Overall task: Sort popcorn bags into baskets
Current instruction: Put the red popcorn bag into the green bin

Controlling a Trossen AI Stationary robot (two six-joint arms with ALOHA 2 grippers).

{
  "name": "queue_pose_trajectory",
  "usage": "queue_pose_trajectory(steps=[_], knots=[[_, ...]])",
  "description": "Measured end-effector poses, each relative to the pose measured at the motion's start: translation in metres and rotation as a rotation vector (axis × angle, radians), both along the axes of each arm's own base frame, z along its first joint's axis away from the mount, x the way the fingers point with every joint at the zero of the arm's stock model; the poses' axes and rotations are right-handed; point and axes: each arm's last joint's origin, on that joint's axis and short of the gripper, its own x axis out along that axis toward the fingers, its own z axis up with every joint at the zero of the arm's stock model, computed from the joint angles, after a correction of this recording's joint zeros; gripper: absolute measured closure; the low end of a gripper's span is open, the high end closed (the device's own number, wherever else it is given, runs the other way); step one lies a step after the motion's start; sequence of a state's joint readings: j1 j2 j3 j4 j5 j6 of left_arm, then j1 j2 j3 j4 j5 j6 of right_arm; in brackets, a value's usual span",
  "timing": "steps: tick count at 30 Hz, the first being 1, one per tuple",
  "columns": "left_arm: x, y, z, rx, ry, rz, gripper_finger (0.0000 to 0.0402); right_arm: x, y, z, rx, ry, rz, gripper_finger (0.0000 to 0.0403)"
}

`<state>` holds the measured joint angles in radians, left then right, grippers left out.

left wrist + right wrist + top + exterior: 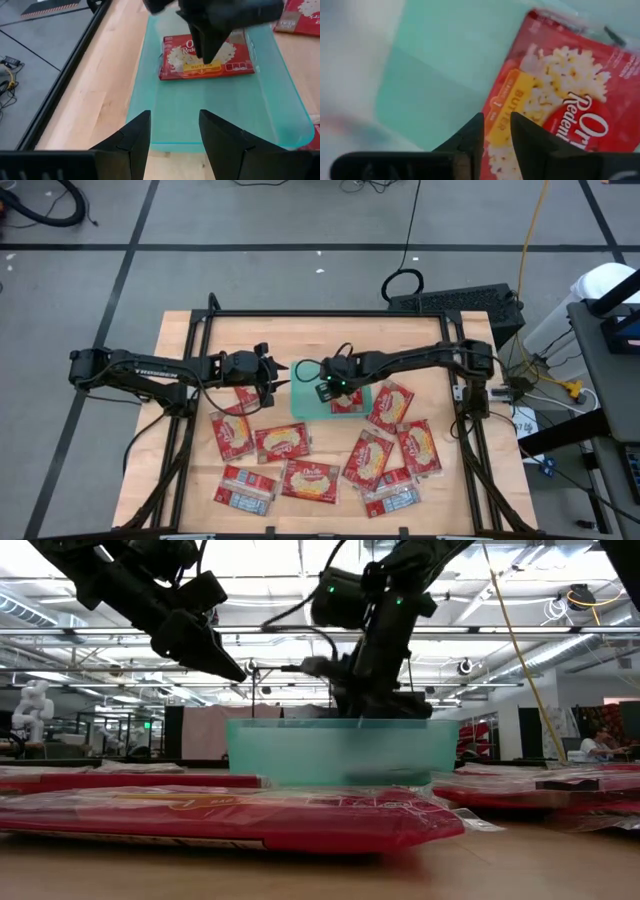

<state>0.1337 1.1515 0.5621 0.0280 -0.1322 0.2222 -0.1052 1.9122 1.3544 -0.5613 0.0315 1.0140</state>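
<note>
The teal basket (305, 402) stands mid-table, and one red popcorn bag (235, 67) lies flat inside it, picture side up. My right gripper (328, 390) hangs just above that bag (560, 100), fingers a narrow gap apart with nothing between them. At the basket's left end my left gripper (278, 377) hovers open and empty; in its wrist view the gripper (175, 114) faces the basket's rim (150, 90). Several more popcorn bags (283, 442) lie loose on the wooden table in front of and to the right of the basket. One bag (245, 397) lies under the left arm.
Black frame rails (190, 380) run along the table's left, back and right sides. A black box (455, 302) sits behind the table. In the low view a bag (220, 815) lies close in the foreground before the basket (340, 750).
</note>
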Motion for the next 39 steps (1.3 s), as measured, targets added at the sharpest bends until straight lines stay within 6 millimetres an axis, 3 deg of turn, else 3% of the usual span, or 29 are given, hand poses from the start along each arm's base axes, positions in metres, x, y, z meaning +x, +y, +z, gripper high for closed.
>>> queue_pose_trajectory(steps=[5,16,39], knots=[[-0.001,0.000,-0.001,-0.002,0.017,0.000,0.0229,0.007,0.000,-0.004,0.007,0.009,0.000,0.0353],[-0.007,-0.001,-0.014,-0.026,0.057,0.012,0.0229,-0.004,-0.017,-0.008,0.003,0.115,-0.033,0.0397],[-0.003,-0.015,-0.011,-0.010,0.010,-0.057,0.0229,-0.018,-0.021,-0.005,-0.013,0.288,-0.082,0.0403]])
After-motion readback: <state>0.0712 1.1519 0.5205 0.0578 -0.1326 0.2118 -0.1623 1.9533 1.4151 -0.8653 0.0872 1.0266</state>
